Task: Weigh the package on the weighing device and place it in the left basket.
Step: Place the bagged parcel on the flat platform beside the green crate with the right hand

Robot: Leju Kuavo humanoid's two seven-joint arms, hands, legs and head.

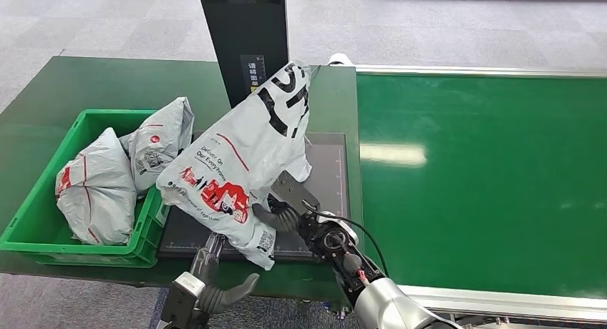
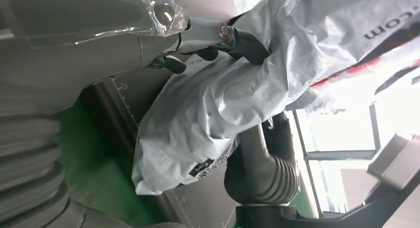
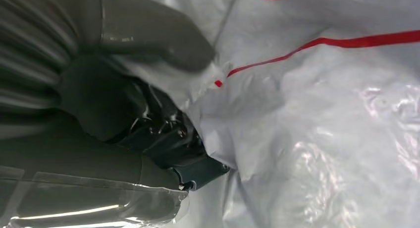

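Head view: large grey package held tilted above the dark weighing device, its lower end low over the plate's front edge. Right hand grips the package's underside at 5 o'clock of the bag. Left hand, at 6 o'clock, touches the bag's lower end, thumb spread. Green basket at 9 o'clock, holding two parcels.

Left wrist view: left hand, fingers pressing into the package; firm grip cannot be told.

Right wrist view: right hand clamps a fold of the package.
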